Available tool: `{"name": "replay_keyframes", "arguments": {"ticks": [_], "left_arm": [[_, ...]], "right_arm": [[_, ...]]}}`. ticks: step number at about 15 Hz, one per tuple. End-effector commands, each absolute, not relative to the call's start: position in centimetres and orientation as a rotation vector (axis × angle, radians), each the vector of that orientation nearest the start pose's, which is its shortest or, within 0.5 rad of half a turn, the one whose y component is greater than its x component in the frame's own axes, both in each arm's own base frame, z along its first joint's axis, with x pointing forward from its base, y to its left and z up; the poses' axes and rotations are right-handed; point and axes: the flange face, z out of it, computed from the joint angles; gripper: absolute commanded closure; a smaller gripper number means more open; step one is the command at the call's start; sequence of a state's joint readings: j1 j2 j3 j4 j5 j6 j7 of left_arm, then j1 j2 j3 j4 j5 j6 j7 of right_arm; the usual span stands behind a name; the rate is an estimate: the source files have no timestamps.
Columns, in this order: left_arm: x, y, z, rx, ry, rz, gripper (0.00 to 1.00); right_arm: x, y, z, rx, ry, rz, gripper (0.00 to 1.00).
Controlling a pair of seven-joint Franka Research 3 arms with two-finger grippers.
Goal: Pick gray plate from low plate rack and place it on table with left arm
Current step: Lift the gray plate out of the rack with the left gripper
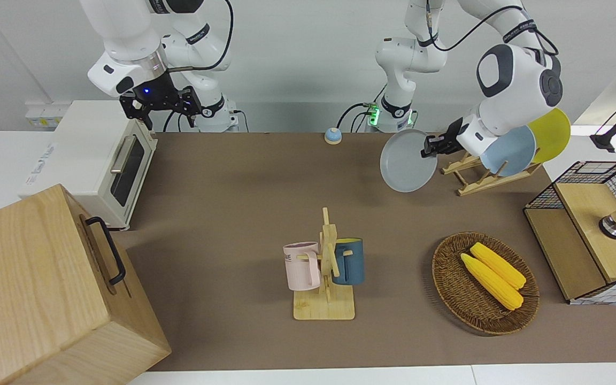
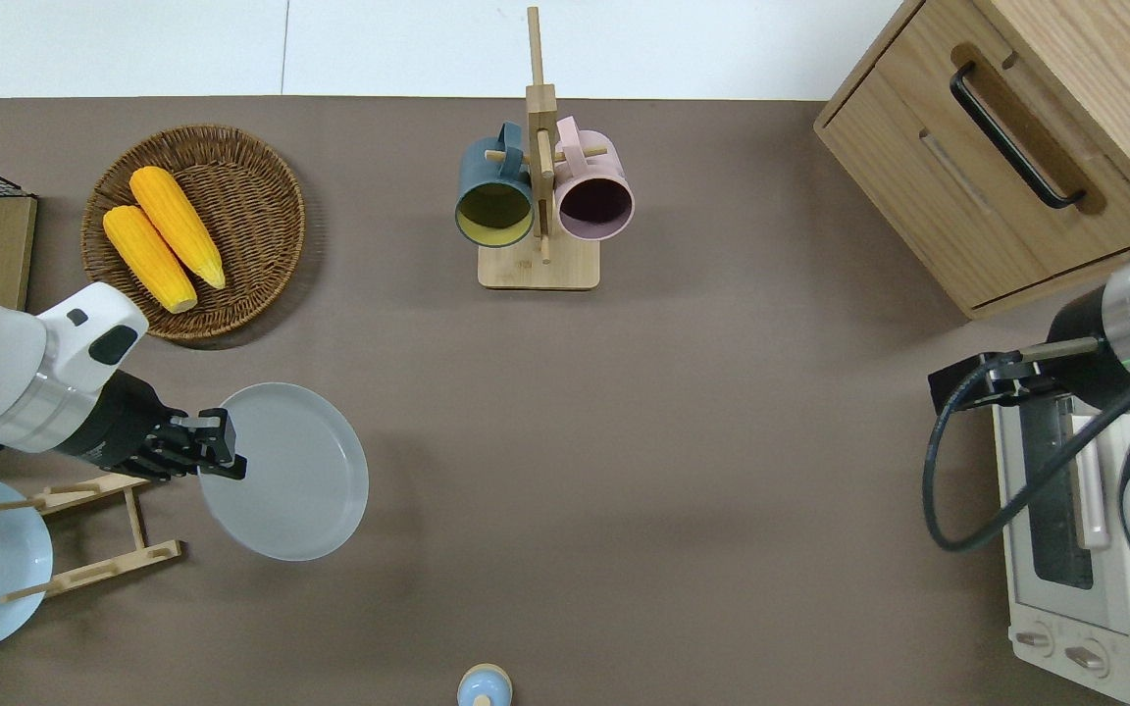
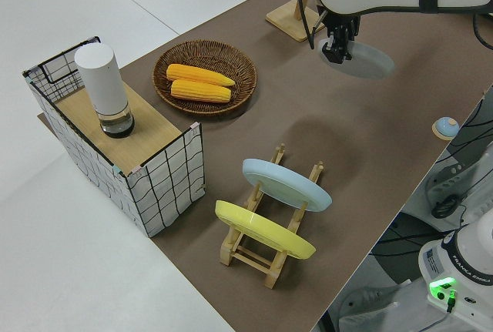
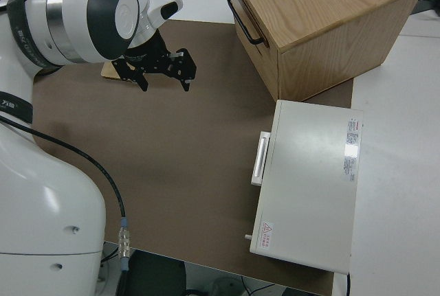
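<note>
My left gripper (image 1: 430,147) (image 2: 222,456) is shut on the rim of the gray plate (image 1: 408,160) (image 2: 290,476). It holds the plate tilted in the air over bare brown table (image 2: 673,441), just beside the low plate rack (image 1: 479,179) (image 2: 94,569), on the side toward the table's middle. The plate is off the rack and also shows in the left side view (image 3: 366,61). The rack (image 3: 269,259) holds a light blue plate (image 1: 508,152) (image 3: 285,184) and a yellow plate (image 1: 554,131) (image 3: 262,230). My right arm is parked, its gripper (image 1: 161,104) (image 4: 161,69) open.
A wooden mug stand (image 1: 325,267) (image 2: 538,196) with a pink and a blue mug stands mid-table. A wicker basket (image 1: 439,267) (image 2: 271,265) with two corn cobs lies farther from the robots than the rack. A toaster oven (image 1: 99,155) and wooden cabinet (image 1: 46,289) fill the right arm's end.
</note>
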State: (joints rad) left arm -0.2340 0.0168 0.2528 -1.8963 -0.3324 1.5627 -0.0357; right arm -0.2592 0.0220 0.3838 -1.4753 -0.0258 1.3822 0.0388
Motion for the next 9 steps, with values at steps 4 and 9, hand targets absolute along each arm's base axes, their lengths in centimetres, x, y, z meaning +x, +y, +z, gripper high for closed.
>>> {"name": "replay_keyframes", "arguments": {"ticks": [4,9], "left_arm": [[53.7,-4.2,42.3,-3.396,-0.2,0.591,1.0],[53.5,-4.7,41.0,-3.39,-0.197,0.586,1.0]], "right_arm": [[53.6,6.0,64.6,-3.167,-0.108,0.179,0.017],[53.6,5.9,64.6,-3.169,-0.105,0.179,0.017]]}}
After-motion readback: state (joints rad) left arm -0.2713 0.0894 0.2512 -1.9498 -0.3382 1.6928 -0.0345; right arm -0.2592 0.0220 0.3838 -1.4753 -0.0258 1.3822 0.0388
